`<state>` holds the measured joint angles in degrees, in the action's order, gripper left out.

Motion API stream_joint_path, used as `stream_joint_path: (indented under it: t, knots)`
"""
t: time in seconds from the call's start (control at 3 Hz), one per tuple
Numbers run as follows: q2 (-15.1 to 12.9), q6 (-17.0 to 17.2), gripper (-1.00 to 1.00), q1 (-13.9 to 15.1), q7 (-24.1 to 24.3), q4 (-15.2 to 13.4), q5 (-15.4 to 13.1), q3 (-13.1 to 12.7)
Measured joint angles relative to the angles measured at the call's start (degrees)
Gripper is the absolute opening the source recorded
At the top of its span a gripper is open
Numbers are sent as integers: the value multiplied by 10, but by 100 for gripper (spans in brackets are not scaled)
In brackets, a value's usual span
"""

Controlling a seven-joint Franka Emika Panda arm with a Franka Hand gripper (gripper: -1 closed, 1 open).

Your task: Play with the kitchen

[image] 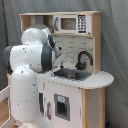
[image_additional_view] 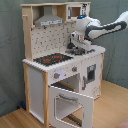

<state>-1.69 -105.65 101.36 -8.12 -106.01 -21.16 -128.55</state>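
Observation:
The kitchen [image_additional_view: 37,75] is a tall toy of pale wood and white panels, seen in both exterior views. In the second exterior view its red-ringed black hob [image_additional_view: 52,59] lies on the left of the counter and the oven door [image_additional_view: 70,103] hangs open below. The white arm reaches in from the second exterior view's right. My gripper [image_additional_view: 76,46] hangs just over the grey sink [image: 73,74], next to the black tap [image: 84,58]. In the first exterior view the arm's bulk [image: 31,57] only partly hides the gripper.
The hood [image_additional_view: 49,20] and microwave [image: 68,23] sit above the counter, close over the arm's wrist. A grey curtain [image_additional_view: 10,50] backs the scene. The open oven door juts out over the wooden floor [image_additional_view: 112,112] in front of the kitchen.

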Motion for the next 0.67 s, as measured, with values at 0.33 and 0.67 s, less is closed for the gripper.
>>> stream_joint_path:
  t: [0.33,0.67]
  knots:
    - [-34,37,100,-1,19,3,-1,-29]
    - [-72,77,100,-1,33,2,-1,-53]
